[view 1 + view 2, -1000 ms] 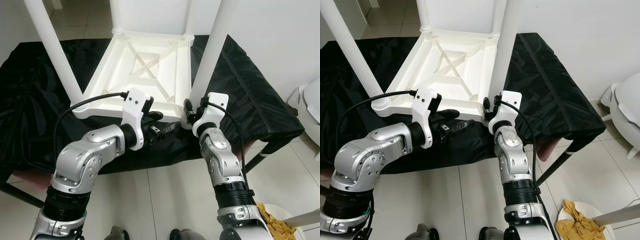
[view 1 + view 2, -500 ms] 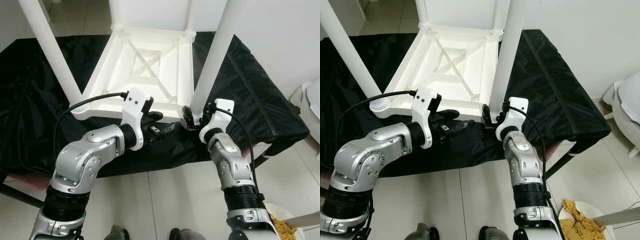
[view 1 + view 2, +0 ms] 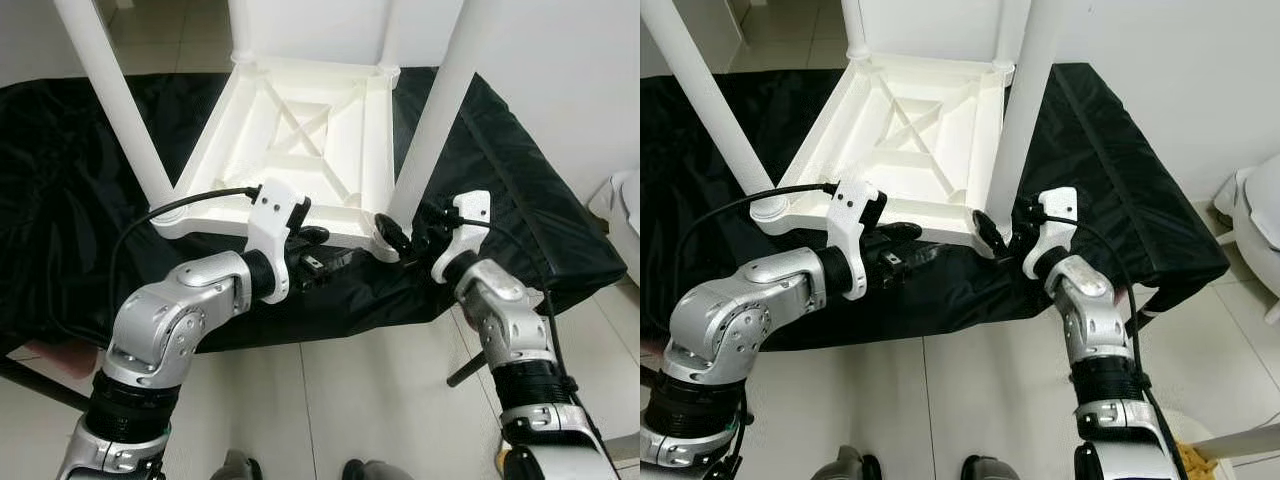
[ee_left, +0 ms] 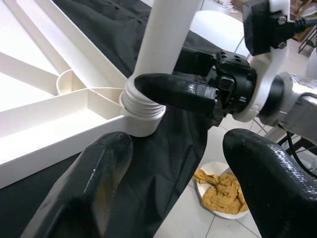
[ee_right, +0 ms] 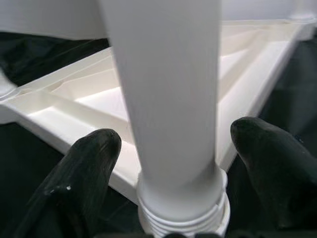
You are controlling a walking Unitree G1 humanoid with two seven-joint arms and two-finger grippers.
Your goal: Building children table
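A black, shiny, wrinkly cloth [image 3: 80, 230] covers a low stand, and its front edge hangs down over a pale tiled floor [image 3: 340, 400]. White walls stand behind and to the right. A white plate with a crumpled yellow rag [image 4: 220, 186] lies on the floor.

The white plastic children's table [image 3: 300, 140] lies upside down in the middle of the cloth, its near edge close to the cloth's front edge. Its underside shows a frame of straight ribs crossing in an X. Smooth round white legs stick up from its corners.

The near right leg [image 3: 435, 110] stands in the table's near right corner. Its bottom end has screw ridges where it meets a round socket.

The right gripper [image 5: 173, 163] sits at the bottom of this leg, with one rounded black finger [image 5: 89, 168] on each side of it. The fingers are apart and not squeezing the leg.

The left gripper [image 3: 320, 262] is at the table's near edge, just left of that corner. Its fingers [image 4: 86, 188] are spread apart and hold nothing.
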